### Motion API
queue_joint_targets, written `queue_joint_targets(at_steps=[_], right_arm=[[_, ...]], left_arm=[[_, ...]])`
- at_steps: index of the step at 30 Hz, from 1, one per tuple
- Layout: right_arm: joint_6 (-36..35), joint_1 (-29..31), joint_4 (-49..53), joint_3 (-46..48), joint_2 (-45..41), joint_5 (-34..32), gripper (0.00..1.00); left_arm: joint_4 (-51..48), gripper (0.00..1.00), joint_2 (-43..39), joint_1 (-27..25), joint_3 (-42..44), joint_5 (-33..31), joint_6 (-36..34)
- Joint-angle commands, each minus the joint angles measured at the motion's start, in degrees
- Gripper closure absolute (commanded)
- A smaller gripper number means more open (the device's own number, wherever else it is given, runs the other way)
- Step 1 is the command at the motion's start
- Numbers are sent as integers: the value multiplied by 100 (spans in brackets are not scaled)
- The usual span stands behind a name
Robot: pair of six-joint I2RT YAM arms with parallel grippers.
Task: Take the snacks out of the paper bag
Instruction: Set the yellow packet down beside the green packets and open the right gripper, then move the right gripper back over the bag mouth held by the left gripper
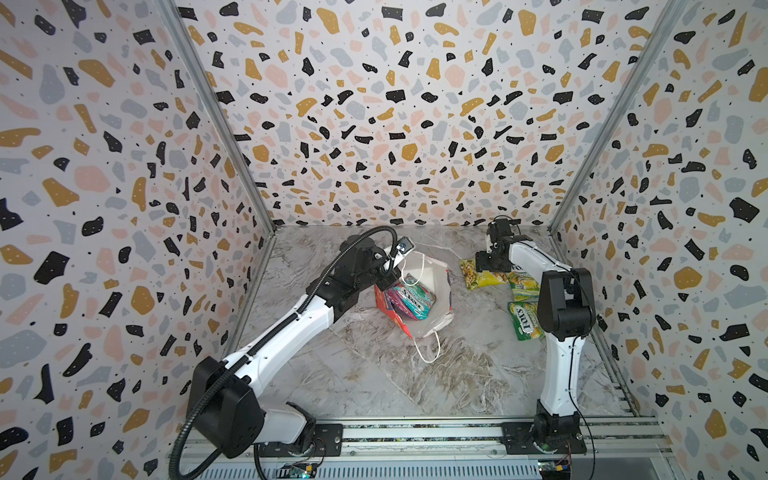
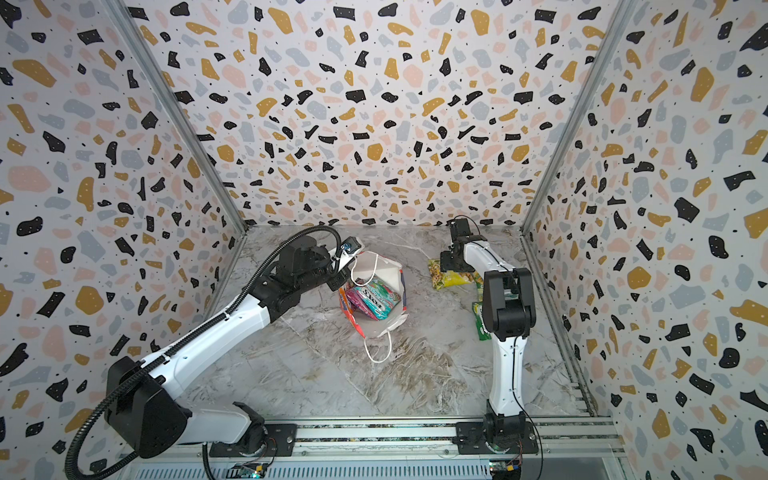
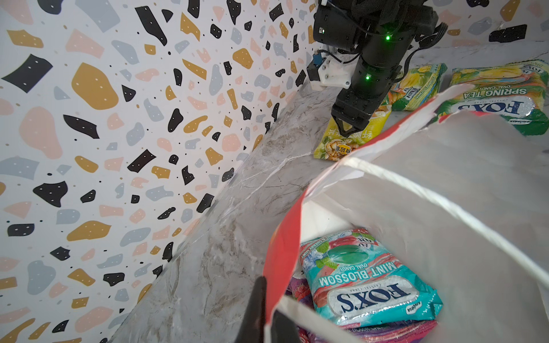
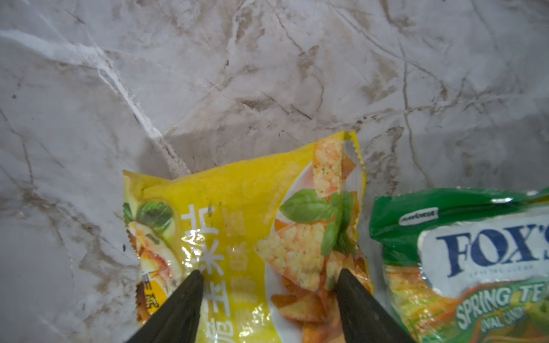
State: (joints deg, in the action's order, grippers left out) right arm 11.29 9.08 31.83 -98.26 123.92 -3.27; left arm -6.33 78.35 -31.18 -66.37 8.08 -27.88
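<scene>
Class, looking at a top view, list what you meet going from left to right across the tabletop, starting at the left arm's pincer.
left pincer → paper bag → yellow packet → green FOX'S packet nearest the rail.

Bag (image 1: pixel 434 322) mouth pulled wide, decent room left inside above teal packet (image 1: pixel 413 297). Only snag up top: cord handle (image 3: pixel 416 188) strung across opening, plus left gripper (image 3: pixel 270 317) clamped on left-side rim. Front half of table (image 1: pixel 374 382) left bare, easy pass there. Right side pretty crowded tbh: yellow packet (image 1: pixel 478 277) and green packets (image 1: pixel 524 320) laid close together, right gripper (image 4: pixel 269 276) spread just over yellow one, right arm (image 1: pixel 563 307) parked over green ones.
</scene>
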Motion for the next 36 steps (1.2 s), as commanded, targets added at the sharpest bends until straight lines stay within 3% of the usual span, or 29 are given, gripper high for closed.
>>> queue_joint_targets(at_steps=[1, 15, 24, 30, 36], right_arm=[[166, 31, 141, 227, -219, -179, 29], [430, -126, 22, 816, -758, -286, 30], [477, -93, 167, 430, -1081, -16, 30], [486, 97, 53, 488, -1794, 129, 30], [581, 445, -511, 1137, -2809, 285, 33]], left_arm=[[500, 100, -50, 15, -107, 115, 8], [516, 100, -65, 13, -91, 124, 44], [483, 100, -48, 15, -126, 168, 46], [399, 100, -44, 15, -165, 262, 21], [299, 100, 35, 15, -242, 345, 6]])
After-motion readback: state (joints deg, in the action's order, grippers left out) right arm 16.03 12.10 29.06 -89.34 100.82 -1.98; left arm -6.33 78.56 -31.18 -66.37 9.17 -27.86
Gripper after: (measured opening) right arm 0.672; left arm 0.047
